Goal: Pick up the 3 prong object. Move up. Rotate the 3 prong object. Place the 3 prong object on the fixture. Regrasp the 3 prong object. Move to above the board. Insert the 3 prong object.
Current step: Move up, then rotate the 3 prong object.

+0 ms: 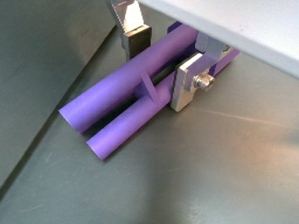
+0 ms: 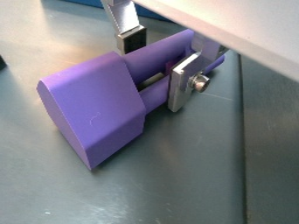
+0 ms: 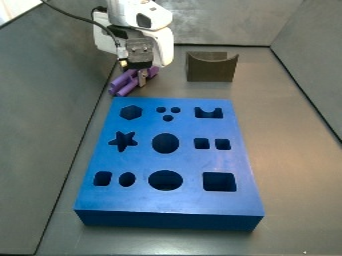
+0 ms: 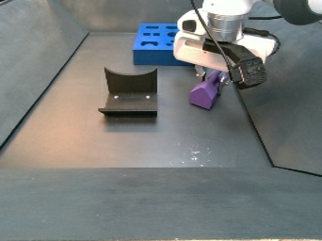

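Early going: gripper (image 2: pixel 156 63), upper middle of frame, straddles the light purple plastic three-pronged peg (image 2: pixel 100 105) lying on the floor, fingers closed on it.

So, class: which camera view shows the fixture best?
A side view shows the fixture best: whole, near, its curved notch open to the camera. The opposite side view shows it small and far. Neither wrist view shows it; they show the gripper straddling the 3 prong object.
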Motion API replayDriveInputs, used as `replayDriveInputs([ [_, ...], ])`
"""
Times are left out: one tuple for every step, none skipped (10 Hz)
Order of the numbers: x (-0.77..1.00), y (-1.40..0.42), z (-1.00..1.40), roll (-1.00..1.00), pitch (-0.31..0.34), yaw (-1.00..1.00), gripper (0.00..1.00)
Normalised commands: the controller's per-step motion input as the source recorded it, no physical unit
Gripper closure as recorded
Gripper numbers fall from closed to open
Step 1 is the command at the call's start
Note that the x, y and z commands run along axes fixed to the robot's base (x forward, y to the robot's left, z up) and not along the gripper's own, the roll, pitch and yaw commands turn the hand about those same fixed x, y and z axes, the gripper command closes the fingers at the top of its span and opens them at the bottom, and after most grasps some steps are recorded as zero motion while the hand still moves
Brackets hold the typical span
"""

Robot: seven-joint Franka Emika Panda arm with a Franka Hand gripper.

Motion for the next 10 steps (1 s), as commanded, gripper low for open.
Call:
replayDriveInputs([
  [-0.05,-0.05,0.79,-0.01,0.038,-0.01,1.00],
  [-0.05,-0.05,0.70,-0.02,0.053,0.00,1.00],
  [-0.04,-0.03,0.64,-0.02,0.061,0.01,1.00],
  [-0.01,-0.02,0.43,-0.03,0.057,0.02,1.00],
  [-0.01,-0.02,0.34,-0.04,0.051,0.02,1.00],
  [0.46,1.00,0.51,0.00,0.000,0.00,1.00],
  [0.45,1.00,0.43,-0.01,-0.002,-0.01,1.00],
  [0.41,1.00,0.36,-0.03,0.079,-0.03,1.00],
  [0.38,1.00,0.33,-0.04,0.081,-0.03,1.00],
  [0.30,0.93,0.27,-0.05,0.078,-0.03,1.00],
])
